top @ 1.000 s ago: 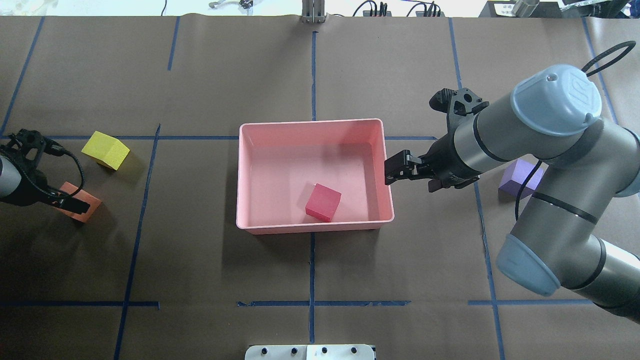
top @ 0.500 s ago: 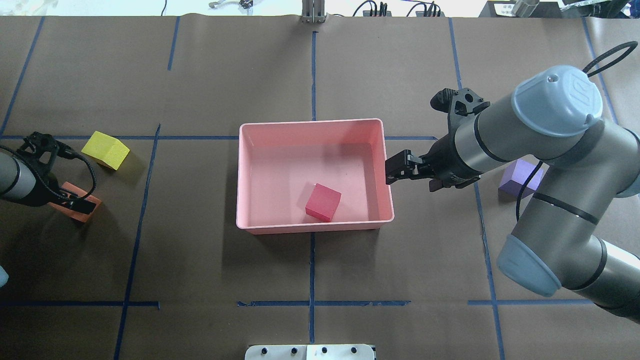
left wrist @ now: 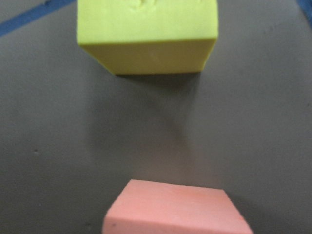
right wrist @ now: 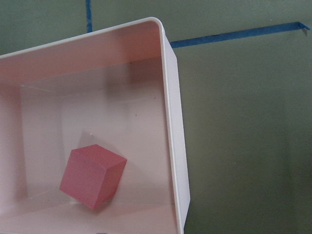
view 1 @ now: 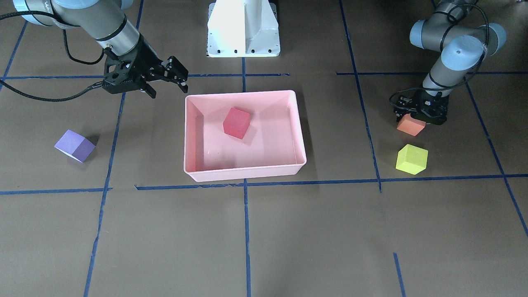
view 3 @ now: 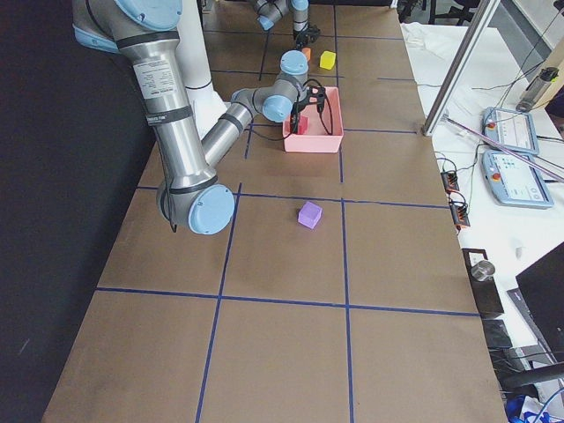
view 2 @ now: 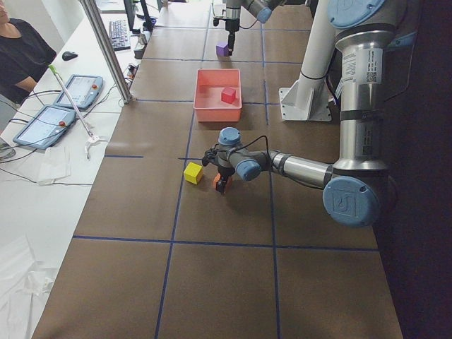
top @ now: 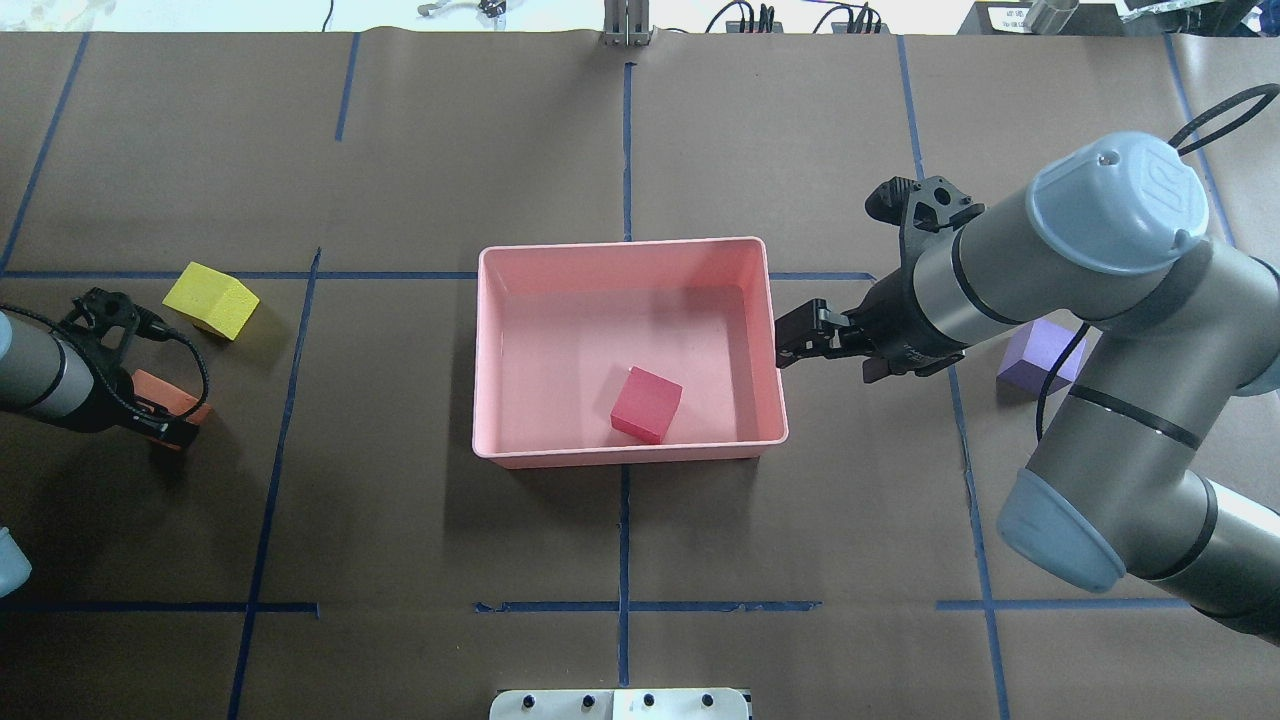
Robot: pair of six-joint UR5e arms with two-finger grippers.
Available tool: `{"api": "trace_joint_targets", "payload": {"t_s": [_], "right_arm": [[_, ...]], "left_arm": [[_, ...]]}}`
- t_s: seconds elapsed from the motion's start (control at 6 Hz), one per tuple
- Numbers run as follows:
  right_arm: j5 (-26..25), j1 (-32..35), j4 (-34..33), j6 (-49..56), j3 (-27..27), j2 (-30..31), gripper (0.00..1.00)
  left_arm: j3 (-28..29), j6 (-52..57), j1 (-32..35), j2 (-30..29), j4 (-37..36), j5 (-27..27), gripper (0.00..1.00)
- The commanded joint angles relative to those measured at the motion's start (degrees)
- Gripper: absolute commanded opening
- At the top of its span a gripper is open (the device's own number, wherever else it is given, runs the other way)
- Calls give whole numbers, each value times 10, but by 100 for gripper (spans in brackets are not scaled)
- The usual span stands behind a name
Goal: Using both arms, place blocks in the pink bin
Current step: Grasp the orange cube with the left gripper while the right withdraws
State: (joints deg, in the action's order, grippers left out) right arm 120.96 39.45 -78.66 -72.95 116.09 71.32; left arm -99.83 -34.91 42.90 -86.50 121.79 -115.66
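The pink bin [top: 620,248] [view 1: 243,175] sits mid-table with the red block [top: 647,404] [view 1: 236,122] [right wrist: 92,175] lying inside it. Just outside the bin's right wall hovers my right gripper [top: 790,345] [view 1: 169,87], open and holding nothing. The purple block [top: 1035,355] [view 1: 74,145] rests on the table behind that arm. At the far left my left gripper [top: 165,415] [view 1: 416,117] points down, open, with its fingers around the orange block [top: 170,392] [view 1: 410,126] [left wrist: 175,209] on the table. The yellow-green block [top: 212,298] [view 1: 411,159] [left wrist: 146,34] lies just beyond it.
Blue tape lines cross the brown paper table cover. The white pedestal base [view 1: 243,29] stands at the robot's edge. Beside the table's far edge runs a white bench with tablets [view 2: 42,123], a metal post [view 2: 106,49] and a seated person [view 2: 21,56].
My left wrist has turned and the gripper has settled lower over the orange block. My right gripper has drawn back slightly from the bin's wall. The blocks have stayed in place.
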Motion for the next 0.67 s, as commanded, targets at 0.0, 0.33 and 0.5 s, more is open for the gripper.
{"api": "trace_joint_targets", "payload": {"t_s": [0.0, 0.33, 0.5], "right_arm": [[5, 26, 1, 6, 5, 21, 100], [3, 71, 4, 79, 9, 78, 100], [2, 95, 4, 123, 5, 99, 100]], "left_arm": [[-83, -102, 23, -36, -6, -103, 0], [-109, -367, 22, -199, -8, -106, 1], [-66, -477, -23, -292, -9, -79, 3]]}}
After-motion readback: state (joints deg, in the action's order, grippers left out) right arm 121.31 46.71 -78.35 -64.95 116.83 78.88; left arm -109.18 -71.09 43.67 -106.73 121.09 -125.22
